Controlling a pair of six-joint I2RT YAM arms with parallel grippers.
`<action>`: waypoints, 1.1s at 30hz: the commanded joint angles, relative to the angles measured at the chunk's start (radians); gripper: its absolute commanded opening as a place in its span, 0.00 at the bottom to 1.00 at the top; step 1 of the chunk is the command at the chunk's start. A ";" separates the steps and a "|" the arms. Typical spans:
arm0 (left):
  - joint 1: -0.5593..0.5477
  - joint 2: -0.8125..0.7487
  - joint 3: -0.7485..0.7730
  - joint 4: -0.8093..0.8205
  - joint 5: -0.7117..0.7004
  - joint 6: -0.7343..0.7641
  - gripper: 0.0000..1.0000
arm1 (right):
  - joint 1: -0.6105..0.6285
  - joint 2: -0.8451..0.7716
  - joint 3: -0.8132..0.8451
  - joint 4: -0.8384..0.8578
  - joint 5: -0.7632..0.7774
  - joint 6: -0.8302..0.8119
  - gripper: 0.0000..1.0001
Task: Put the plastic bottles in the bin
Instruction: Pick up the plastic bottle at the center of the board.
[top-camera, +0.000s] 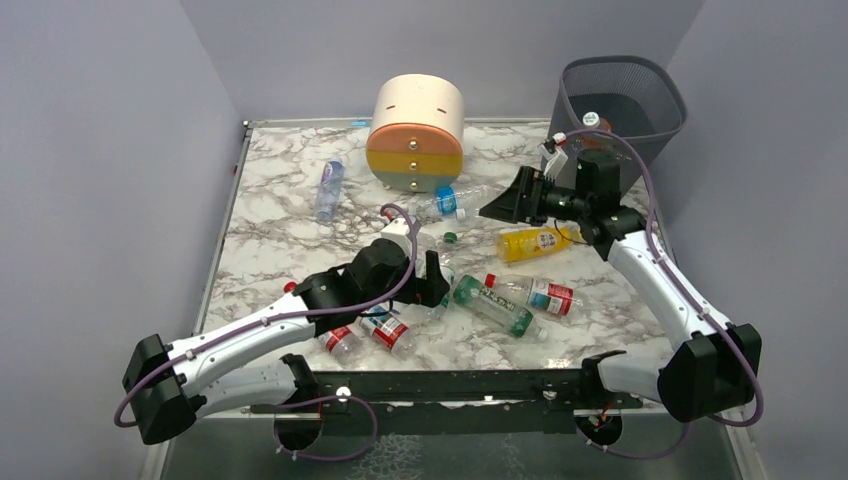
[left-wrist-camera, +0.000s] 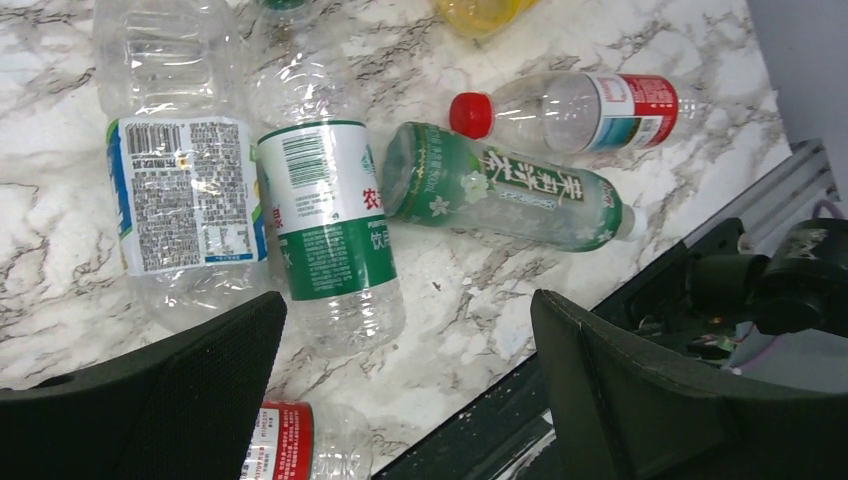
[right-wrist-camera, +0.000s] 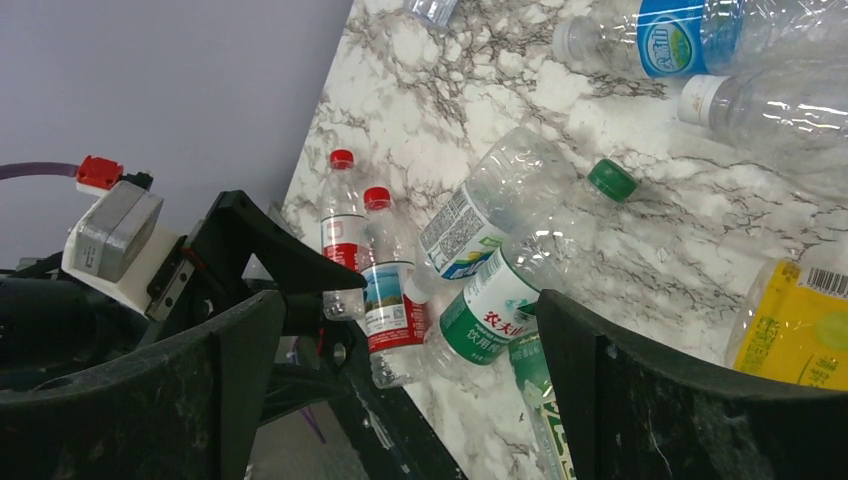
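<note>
Several plastic bottles lie scattered on the marble table. A yellow bottle (top-camera: 535, 242) lies just below my right gripper (top-camera: 505, 205), which hangs open and empty above the table and left of the dark mesh bin (top-camera: 620, 100). My left gripper (top-camera: 435, 280) is open and empty too, just left of a green bottle (top-camera: 493, 305) and a red-capped bottle (top-camera: 535, 293). The left wrist view shows a green-label clear bottle (left-wrist-camera: 330, 220), a blue-label bottle (left-wrist-camera: 185, 190) and the green bottle (left-wrist-camera: 510, 190) ahead of the left gripper (left-wrist-camera: 410, 390). Beyond the open right gripper (right-wrist-camera: 410, 390) lie two red-capped bottles (right-wrist-camera: 393, 290).
A round cream, orange and yellow drawer unit (top-camera: 415, 133) stands at the back centre. Clear bottles lie left of it (top-camera: 329, 188) and in front of it (top-camera: 450, 202). Red-label bottles (top-camera: 385, 330) lie by the black front rail (top-camera: 450, 385). A white cap (top-camera: 592, 119) shows inside the bin.
</note>
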 joint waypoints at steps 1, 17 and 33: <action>-0.006 0.027 0.027 -0.033 -0.058 -0.027 0.99 | 0.005 -0.052 -0.027 0.006 -0.035 -0.034 1.00; -0.003 0.001 0.038 -0.166 -0.142 -0.169 0.99 | 0.005 -0.121 -0.109 0.000 -0.032 -0.053 1.00; 0.270 0.171 0.080 -0.083 -0.012 0.107 0.99 | 0.005 -0.131 -0.137 0.026 -0.058 -0.037 0.99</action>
